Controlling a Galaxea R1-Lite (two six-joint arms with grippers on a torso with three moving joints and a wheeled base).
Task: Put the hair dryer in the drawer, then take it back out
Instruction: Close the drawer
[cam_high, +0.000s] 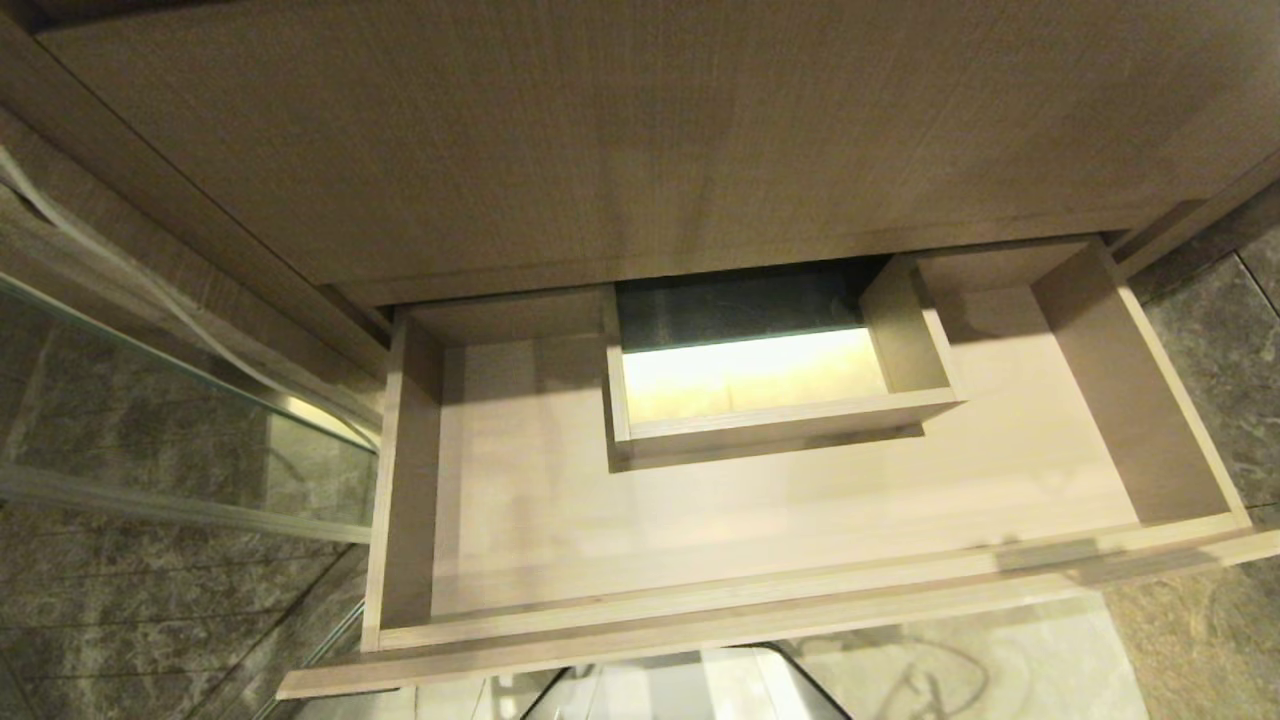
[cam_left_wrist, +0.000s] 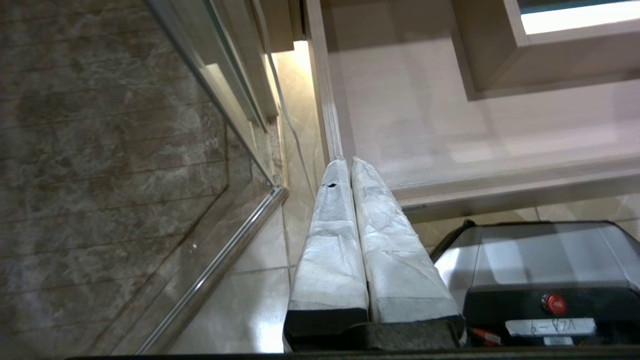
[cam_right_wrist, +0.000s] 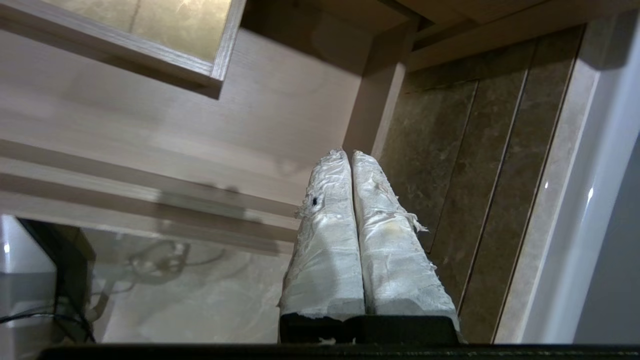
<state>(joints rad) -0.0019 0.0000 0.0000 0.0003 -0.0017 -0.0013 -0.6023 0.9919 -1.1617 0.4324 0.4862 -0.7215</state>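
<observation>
Wood-grain boards fill the head view: the drawer (cam_high: 500, 500) stands pulled out below the taller cabinet panel (cam_high: 640, 130), and its floor shows nothing lying on it. Against the drawer's back wall sits the boxed cut-out (cam_high: 780, 415), through which a lit patch of pale floor shows. The hair dryer appears in none of the three views, so neither the direction it lies from either hand nor the line of its barrel can be read. That missing bearing is what the coming move depends on.

Neither arm shows in the head view. In its own wrist view, the left gripper (cam_left_wrist: 345, 165) has its two white-wrapped fingers pressed together with nothing between them; it hangs just outside the drawer's left front corner, over the pale floor tiles, with the glass partition (cam_left_wrist: 150, 175) on its far side from the drawer. The robot's own base (cam_left_wrist: 540, 270), with a red button, lies below the drawer front.

The right gripper (cam_right_wrist: 347, 156) is likewise clenched on nothing, its frayed wrapped fingers touching along their length. It sits off the drawer's right front corner, beside the drawer's right side wall and the dark stone tiles (cam_right_wrist: 450, 150) beyond.

Judging from the bare drawer floor, the dryer is not inside at present. With both hands flanking the drawer at similar closeness, which arm is nearer to the dryer cannot be decided.
</observation>
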